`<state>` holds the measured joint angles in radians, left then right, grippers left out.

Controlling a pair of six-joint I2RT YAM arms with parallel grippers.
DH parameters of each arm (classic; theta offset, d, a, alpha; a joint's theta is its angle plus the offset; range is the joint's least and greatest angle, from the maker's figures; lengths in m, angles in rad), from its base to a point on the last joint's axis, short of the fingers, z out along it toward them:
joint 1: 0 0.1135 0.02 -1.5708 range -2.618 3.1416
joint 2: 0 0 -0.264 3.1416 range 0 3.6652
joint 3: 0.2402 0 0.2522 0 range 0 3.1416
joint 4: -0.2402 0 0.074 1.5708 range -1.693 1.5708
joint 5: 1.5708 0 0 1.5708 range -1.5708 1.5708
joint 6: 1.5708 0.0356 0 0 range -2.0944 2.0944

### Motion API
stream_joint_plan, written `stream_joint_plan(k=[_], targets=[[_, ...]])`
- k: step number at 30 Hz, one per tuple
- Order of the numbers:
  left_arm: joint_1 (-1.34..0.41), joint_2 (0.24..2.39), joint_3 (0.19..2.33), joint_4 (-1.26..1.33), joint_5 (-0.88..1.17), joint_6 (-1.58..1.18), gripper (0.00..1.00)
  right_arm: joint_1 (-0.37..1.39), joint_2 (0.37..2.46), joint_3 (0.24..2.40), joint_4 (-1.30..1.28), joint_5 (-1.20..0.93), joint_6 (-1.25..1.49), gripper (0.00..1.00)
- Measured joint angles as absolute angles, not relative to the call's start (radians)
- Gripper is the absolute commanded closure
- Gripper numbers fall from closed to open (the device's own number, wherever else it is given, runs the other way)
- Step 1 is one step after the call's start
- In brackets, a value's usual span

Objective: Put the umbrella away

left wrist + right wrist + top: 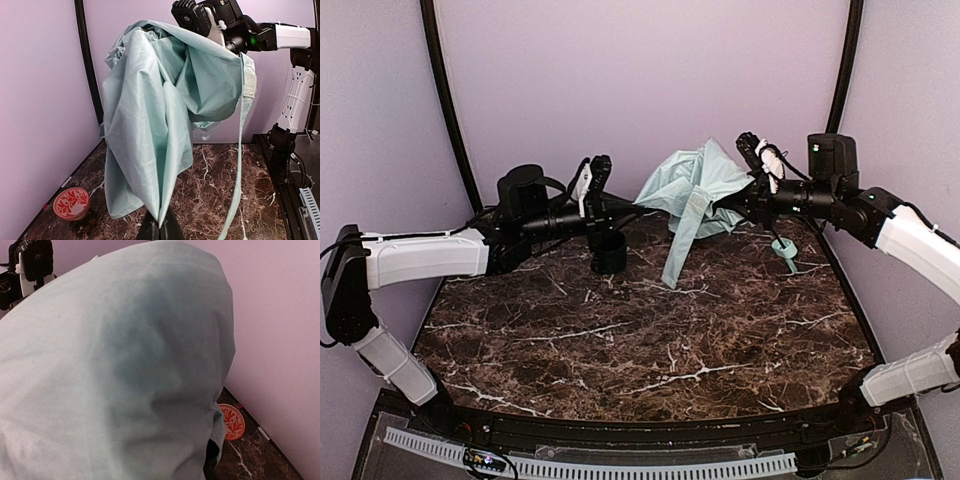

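Observation:
The pale mint-green umbrella (695, 180) hangs in the air over the back of the table, between my two arms. Its fabric (165, 105) droops in loose folds and a long strap (238, 165) dangles toward the table. The small mint handle (785, 248) hangs below my right arm. My left gripper (160, 226) is shut on a fold of the fabric's lower edge. My right gripper (745, 200) holds the umbrella up from the right. In the right wrist view the fabric (115, 370) covers the fingers completely.
A dark mug (608, 252) stands on the marble table (650, 340) under my left gripper. A round red-and-white patterned thing (71, 202) sits by the purple wall, also visible in the right wrist view (231, 422). Purple walls enclose the back and both sides.

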<state>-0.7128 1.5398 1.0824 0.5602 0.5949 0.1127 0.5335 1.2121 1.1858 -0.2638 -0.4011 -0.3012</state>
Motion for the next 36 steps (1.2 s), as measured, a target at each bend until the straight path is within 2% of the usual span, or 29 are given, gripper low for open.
stream_joint_plan(k=[8, 14, 21, 25, 30, 36], targets=[[-0.748, 1.619, 1.067, 0.669, 0.619, 0.074, 1.0, 0.535, 1.212, 1.177, -0.144, -0.469, -0.17, 1.0], [-0.823, 1.771, 1.119, 0.764, 0.648, 0.026, 1.0, 0.567, 1.233, 1.159, -0.063, -0.526, -0.081, 1.0], [-0.824, 1.875, 1.2, 0.819, 0.681, -0.002, 1.0, 0.612, 1.261, 1.158, -0.038, -0.586, -0.041, 1.0], [-0.825, 1.904, 1.217, 0.852, 0.677, -0.023, 1.0, 0.624, 1.273, 1.153, -0.031, -0.597, -0.028, 0.96], [-0.825, 1.919, 1.245, 0.855, 0.663, -0.027, 1.0, 0.63, 1.284, 1.153, -0.011, -0.603, -0.024, 1.0], [-0.822, 1.905, 1.166, 0.908, 0.64, -0.031, 0.75, 0.618, 1.272, 1.153, -0.025, -0.527, -0.066, 1.0]])
